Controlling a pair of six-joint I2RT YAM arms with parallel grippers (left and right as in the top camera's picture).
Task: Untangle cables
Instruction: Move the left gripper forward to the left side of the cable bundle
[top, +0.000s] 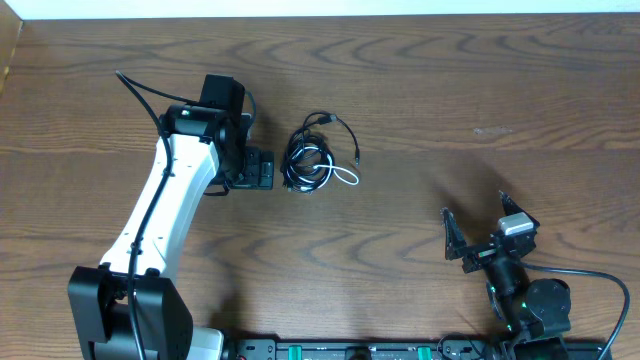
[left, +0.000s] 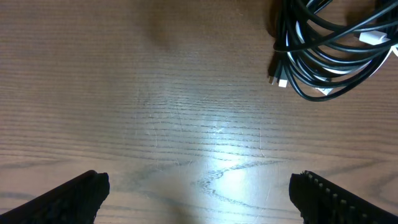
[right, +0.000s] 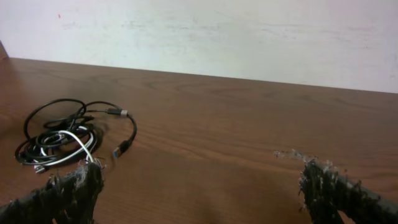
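Near the middle of the table (top: 420, 90), the cables (top: 318, 160) lie in one tangled coil of black loops and one white, with a plug-ended strand arcing out rightward. Left gripper (left: 199, 183) gapes empty just beside it; right gripper (top: 473, 203) gapes empty, well apart.

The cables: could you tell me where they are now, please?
Overhead, the cables lie bundled near the centre of the table, just beside the left gripper.

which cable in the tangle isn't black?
The white cable: the one pale strand, looping out of the bundle's edge on the right arm's side. The other cables are all black.
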